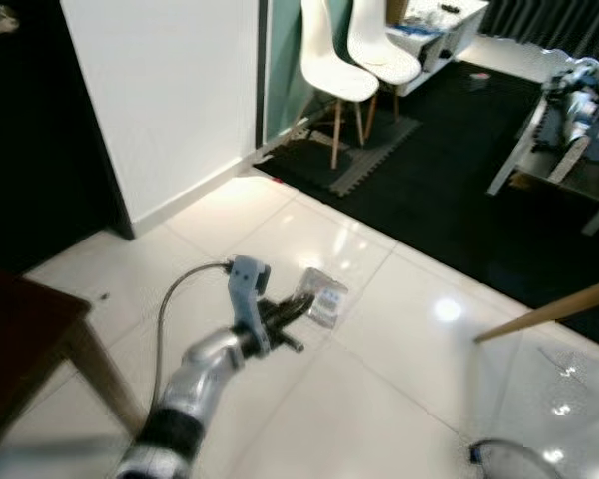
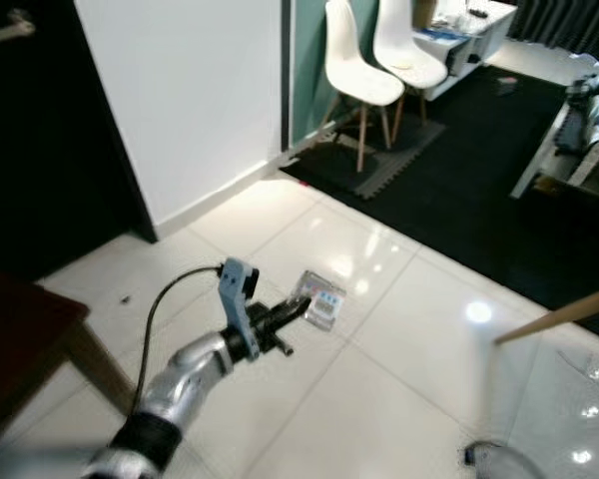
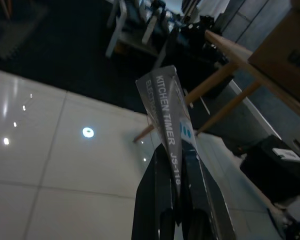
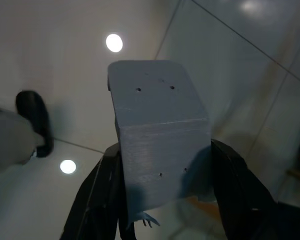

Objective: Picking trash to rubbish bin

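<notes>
A clear plastic package (image 1: 324, 296) with a printed card inside hangs above the white floor tiles, pinched at one edge by my left gripper (image 1: 301, 307). In the left wrist view the package (image 3: 165, 105) stands edge-on between the shut fingers (image 3: 155, 200), and its label reads "KITCHEN TIMER". My left arm reaches forward over the middle of the floor. My right gripper (image 4: 162, 210) hangs low over the tiles, with a grey-blue flat piece (image 4: 157, 130) with small holes in front of its camera.
A dark wooden table corner (image 1: 25, 329) is close at my left. Two white chairs (image 1: 339, 70) stand on a black mat (image 1: 429, 170) ahead. A slanted wooden leg (image 1: 549, 311) crosses at the right, and a white wall corner (image 1: 180, 110) lies ahead to the left.
</notes>
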You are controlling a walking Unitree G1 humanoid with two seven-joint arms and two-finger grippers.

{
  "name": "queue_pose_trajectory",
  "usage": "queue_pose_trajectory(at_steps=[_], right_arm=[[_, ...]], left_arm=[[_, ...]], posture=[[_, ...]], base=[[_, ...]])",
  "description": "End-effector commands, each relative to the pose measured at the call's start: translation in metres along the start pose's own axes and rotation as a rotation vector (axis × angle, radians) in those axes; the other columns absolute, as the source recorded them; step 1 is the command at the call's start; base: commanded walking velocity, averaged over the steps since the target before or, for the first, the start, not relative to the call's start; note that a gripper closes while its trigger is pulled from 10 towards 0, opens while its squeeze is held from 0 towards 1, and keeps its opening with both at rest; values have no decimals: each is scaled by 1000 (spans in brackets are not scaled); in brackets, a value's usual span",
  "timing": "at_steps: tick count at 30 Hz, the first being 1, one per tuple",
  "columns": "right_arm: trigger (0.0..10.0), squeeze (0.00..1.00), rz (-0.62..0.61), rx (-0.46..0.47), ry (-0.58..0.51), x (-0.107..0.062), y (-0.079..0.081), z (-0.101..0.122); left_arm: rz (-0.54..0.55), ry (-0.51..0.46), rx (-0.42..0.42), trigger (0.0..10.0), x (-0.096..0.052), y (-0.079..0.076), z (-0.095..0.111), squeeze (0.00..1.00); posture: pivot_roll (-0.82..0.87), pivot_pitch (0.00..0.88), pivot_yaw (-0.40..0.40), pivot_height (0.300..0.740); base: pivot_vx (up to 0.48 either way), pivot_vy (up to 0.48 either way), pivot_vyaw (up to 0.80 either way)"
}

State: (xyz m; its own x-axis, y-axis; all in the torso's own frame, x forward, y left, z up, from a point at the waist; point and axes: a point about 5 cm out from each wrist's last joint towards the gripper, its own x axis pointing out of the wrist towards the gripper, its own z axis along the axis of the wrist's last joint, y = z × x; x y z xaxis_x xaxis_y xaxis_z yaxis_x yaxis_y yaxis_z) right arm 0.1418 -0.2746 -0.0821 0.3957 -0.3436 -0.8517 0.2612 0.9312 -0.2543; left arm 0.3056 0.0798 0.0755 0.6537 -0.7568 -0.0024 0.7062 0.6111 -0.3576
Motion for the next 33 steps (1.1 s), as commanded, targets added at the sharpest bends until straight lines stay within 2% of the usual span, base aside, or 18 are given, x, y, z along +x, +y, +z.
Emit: queue_pose_trajectory(at_steps=[1, 3, 8, 12, 13, 14, 17, 18, 19, 20, 22, 23, 27, 29, 30, 31, 32, 33], right_arm=[[10000, 0, -7, 0, 13, 0, -4, -4], [10000, 0, 4, -2, 9, 0, -3, -3], [10000, 0, 13, 1, 3, 0, -1, -1], [10000, 0, 26, -15, -7, 0, 3, 2], [10000, 0, 30, -20, -7, 0, 4, 3], [10000, 0, 30, -20, -7, 0, 4, 3], [10000, 0, 38, -23, -4, 0, 7, 2], [10000, 0, 38, -23, -4, 0, 7, 2], [10000, 0, 39, -23, -2, 0, 7, 1], [10000, 0, 39, -23, -2, 0, 7, 1], [10000, 0, 41, -22, 3, 0, 7, 0], [10000, 0, 42, -23, 7, 0, 7, -1], [10000, 0, 44, -23, 10, 0, 7, -2], [10000, 0, 45, -23, 12, 0, 8, -3], [10000, 0, 45, -23, 12, 0, 8, -3], [10000, 0, 46, -23, 13, 0, 8, -3], [10000, 0, 51, -23, 15, 0, 10, -3], [10000, 0, 51, -23, 15, 0, 10, -3]], left_arm=[[13, 27, -2, 10000, -4, 2, -7, 0], [51, 44, -17, 10000, -10, 10, -13, 0], [90, 52, -40, 10000, -17, 16, -18, 0], [171, 102, -85, 10000, -32, 27, -35, 0], [225, 120, -110, 10000, -39, 32, -42, 0], [225, 120, -110, 10000, -39, 32, -42, 0], [400, 168, -166, 10000, -63, 48, -61, 0], [400, 168, -166, 10000, -63, 48, -61, 0], [458, 186, -170, 10000, -73, 53, -66, 0], [458, 186, -170, 10000, -73, 53, -66, 0], [577, 209, -199, 10000, -96, 62, -75, 0], [659, 227, -220, 10000, -112, 67, -82, 0], [723, 261, -234, 10000, -126, 69, -91, 0], [777, 299, -255, 10000, -140, 67, -101, 0], [777, 299, -255, 10000, -140, 67, -101, 0], [800, 314, -265, 10000, -145, 67, -106, 0], [849, 363, -277, 10000, -157, 63, -117, 0], [849, 363, -277, 10000, -157, 63, -117, 0]], posture=[[65, 105, -65, 740], [65, 107, -64, 740], [65, 109, -63, 740], [67, 112, -61, 740], [67, 114, -58, 740], [67, 114, -58, 740], [65, 114, -57, 740], [65, 114, -57, 740], [63, 115, -55, 740], [63, 115, -55, 740], [63, 115, -54, 740], [63, 114, -53, 740], [63, 114, -51, 740], [63, 113, -48, 740], [63, 113, -48, 740], [63, 114, -47, 740], [63, 115, -45, 740], [63, 115, -45, 740]], base=[[0, -454, 0], [0, -456, 0], [0, -457, 0], [0, -456, 0], [0, 0, -800], [0, 0, -800], [0, 0, -800], [0, 0, -800], [0, 0, -800], [0, 0, -800], [0, 0, -800], [0, 0, -800], [0, 0, -800], [0, 0, -800], [0, 0, -800], [0, 0, -800], [0, 0, -800], [0, 0, -800]])
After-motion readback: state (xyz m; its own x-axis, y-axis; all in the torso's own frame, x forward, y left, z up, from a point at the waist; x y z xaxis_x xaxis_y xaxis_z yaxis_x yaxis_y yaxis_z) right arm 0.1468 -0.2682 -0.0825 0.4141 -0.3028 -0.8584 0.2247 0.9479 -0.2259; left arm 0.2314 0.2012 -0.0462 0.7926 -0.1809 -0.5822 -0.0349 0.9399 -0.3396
